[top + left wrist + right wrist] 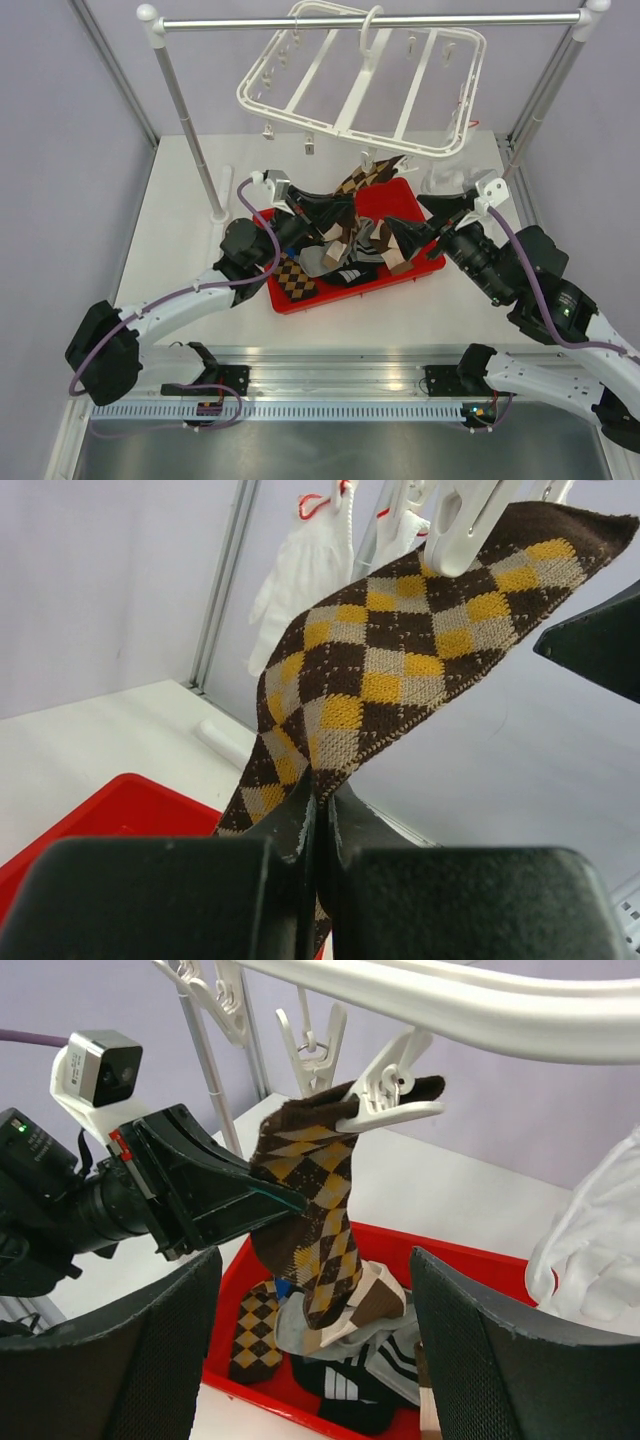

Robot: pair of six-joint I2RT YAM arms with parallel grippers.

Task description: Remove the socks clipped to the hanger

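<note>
argyle sock point(400, 650) hangs from one white clip point(465, 525); with the left gripper point(322, 805) clamped on its middle, best pull steadily down and away, right gripper point(315, 1260) spread wide nearby

White arm links point(170, 310) with black joints point(240, 245), purple cables point(25, 1035), and matte black claw fingers point(500, 1360).

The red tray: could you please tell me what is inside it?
Loose socks heaped together. Whatever lies beneath the heap is covered.
</note>
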